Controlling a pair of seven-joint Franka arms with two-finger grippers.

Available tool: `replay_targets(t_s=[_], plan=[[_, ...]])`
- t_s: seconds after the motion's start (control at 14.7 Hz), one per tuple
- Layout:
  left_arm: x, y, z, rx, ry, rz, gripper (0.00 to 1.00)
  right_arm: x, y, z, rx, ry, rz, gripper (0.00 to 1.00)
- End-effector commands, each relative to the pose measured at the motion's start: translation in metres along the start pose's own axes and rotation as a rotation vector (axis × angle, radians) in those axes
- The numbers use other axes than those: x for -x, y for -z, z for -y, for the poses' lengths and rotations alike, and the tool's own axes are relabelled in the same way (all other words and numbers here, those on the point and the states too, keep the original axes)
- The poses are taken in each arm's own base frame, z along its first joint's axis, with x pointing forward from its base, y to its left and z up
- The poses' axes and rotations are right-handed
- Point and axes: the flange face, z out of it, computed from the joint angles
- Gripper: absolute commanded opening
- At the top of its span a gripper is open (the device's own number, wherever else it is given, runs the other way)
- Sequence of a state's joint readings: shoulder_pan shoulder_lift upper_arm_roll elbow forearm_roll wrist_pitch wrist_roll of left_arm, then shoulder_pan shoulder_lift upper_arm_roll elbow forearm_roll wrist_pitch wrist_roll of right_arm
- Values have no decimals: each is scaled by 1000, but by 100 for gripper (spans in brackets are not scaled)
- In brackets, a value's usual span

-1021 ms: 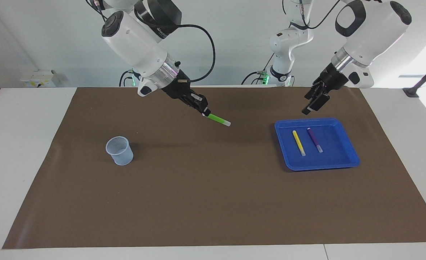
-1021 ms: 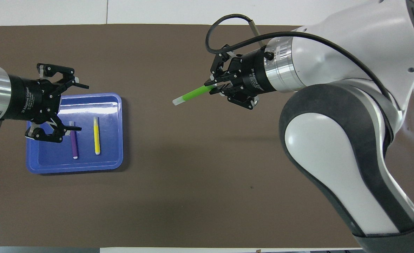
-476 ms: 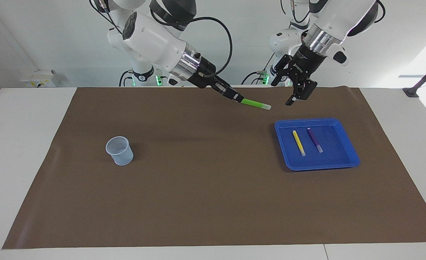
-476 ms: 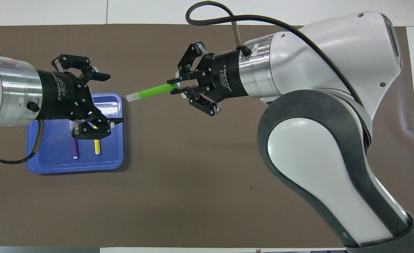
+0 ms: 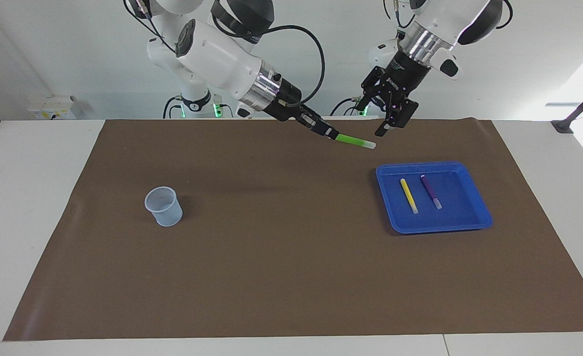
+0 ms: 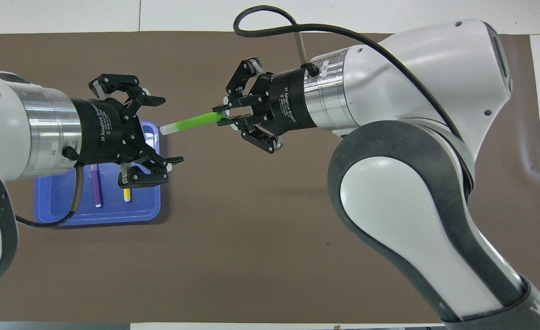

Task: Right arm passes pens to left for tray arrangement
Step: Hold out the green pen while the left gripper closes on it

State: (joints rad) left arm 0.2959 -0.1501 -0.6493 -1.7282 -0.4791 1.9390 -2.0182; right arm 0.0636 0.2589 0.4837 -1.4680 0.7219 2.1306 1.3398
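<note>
My right gripper [image 5: 330, 134] [image 6: 221, 114] is shut on one end of the green pen [image 5: 353, 142] [image 6: 192, 123] and holds it in the air over the brown mat, whitish end toward the left arm's end. My left gripper [image 5: 378, 119] [image 6: 164, 130] hangs open, facing that end. Seen from overhead, the pen's tip lies between its fingers; in the facing view the tip sits just beside the lower fingertip, unclasped. The blue tray [image 5: 457, 210] [image 6: 63, 213] holds the yellow pen [image 5: 409, 196] [image 6: 126, 196] and the purple pen [image 5: 430, 191] [image 6: 96, 188] side by side, partly covered from overhead by the left gripper.
A pale mesh cup [image 5: 163, 205] stands upright on the brown mat [image 5: 281, 257] toward the right arm's end, hidden from overhead by the right arm. White tabletop borders the mat on every side.
The right gripper has carried the green pen toward the left arm's end. The left gripper has risen from over the tray, turned, and come to face the pen's tip. Both pens in the tray stayed put.
</note>
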Motion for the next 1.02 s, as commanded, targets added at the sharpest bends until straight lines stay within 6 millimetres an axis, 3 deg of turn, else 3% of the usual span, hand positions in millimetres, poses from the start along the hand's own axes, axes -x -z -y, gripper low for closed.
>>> replay_targets(t_s=[0.0, 0.41, 0.82, 0.95], plan=[[0, -17, 7, 37, 22, 21, 100, 1, -2, 1, -14, -5, -6, 0], [-6, -40, -1, 64, 37, 43, 100, 0, -2, 1, -12, 7, -12, 0], [-3, -47, 4, 61, 3, 39, 100, 0, -3, 1, -9, 11, -18, 0], [-3, -47, 4, 62, 1, 38, 86, 1, -3, 0, -7, 12, -17, 0]])
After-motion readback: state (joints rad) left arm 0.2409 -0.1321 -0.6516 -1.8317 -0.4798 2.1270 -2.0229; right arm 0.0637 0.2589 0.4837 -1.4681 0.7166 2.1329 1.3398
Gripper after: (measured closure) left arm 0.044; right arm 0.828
